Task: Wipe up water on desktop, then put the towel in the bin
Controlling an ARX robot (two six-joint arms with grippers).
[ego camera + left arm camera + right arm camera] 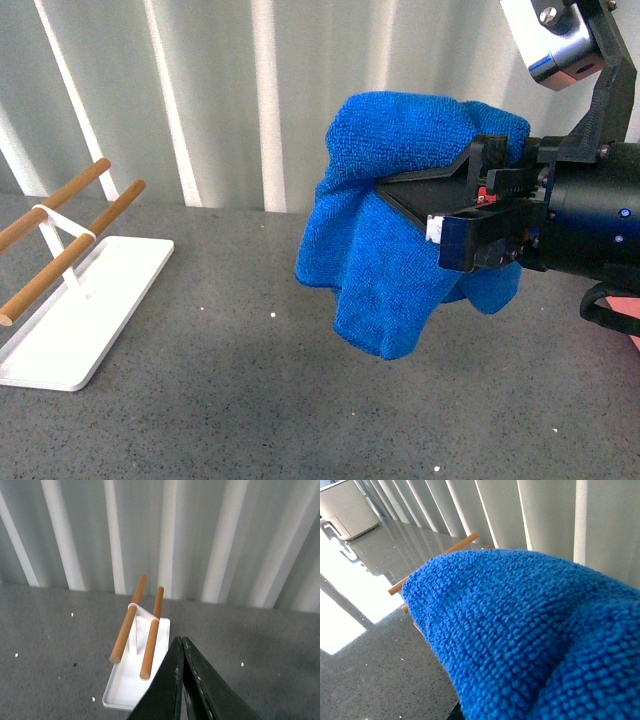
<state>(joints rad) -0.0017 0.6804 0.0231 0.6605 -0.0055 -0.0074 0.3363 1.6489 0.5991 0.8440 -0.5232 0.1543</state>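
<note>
My right gripper (440, 205) is shut on the blue towel (385, 260) and holds it in the air above the dark speckled desktop (220, 400), at the right of the front view. The towel hangs bunched over the jaws and fills the right wrist view (530, 635), hiding the fingers there. A sliver of the salmon-pink bin (634, 340) shows at the right edge, under the right arm. My left gripper (182, 645) is shut and empty, above the desktop (45, 645) near the white tray. I see no water on the desktop.
A white tray (110, 300) with two wooden rails (70, 250) stands at the left; it also shows in the left wrist view (127, 690). A ribbed white wall (220, 90) runs along the back. A pale box (347, 507) stands at the far end.
</note>
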